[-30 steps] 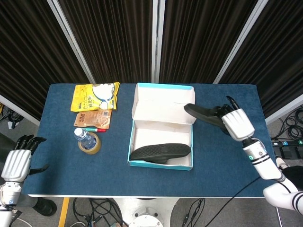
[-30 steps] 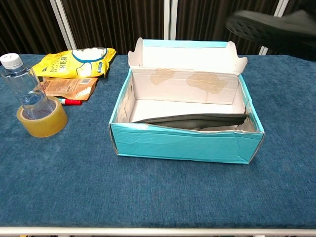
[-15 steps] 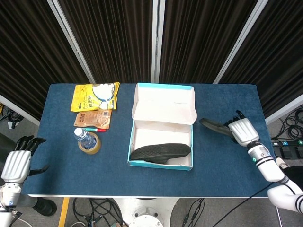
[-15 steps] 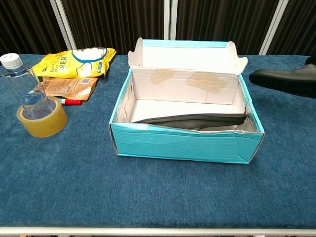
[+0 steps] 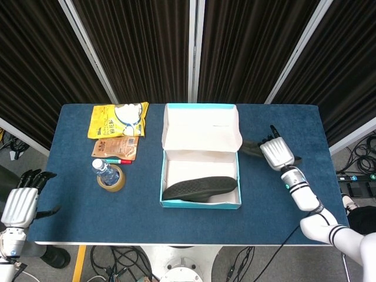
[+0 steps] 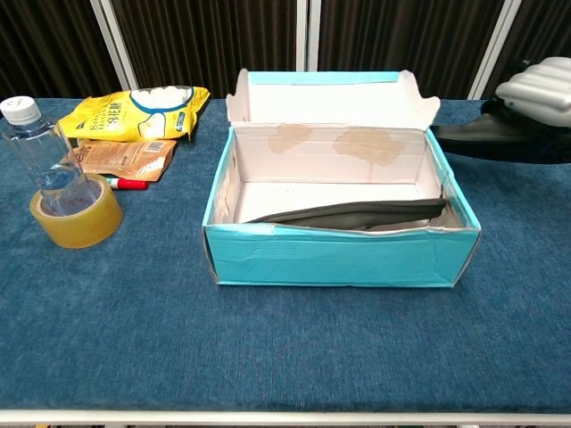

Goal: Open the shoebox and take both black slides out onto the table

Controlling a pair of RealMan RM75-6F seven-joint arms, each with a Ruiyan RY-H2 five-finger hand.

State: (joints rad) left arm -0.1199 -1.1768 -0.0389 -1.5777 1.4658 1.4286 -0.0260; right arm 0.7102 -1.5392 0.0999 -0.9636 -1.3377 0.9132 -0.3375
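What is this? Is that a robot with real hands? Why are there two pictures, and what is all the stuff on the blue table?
Yes, it is a robot with two arms. One picture looks down from its head, the other looks forward from its chest. On the blue table sits an open shoebox with one black slide still lying inside. The right hand holds the other slide beside the box, low over the table. The left hand waits by the table's edge, holding nothing. There are also snack bags, a red marker, and a water bottle standing inside a tape roll.
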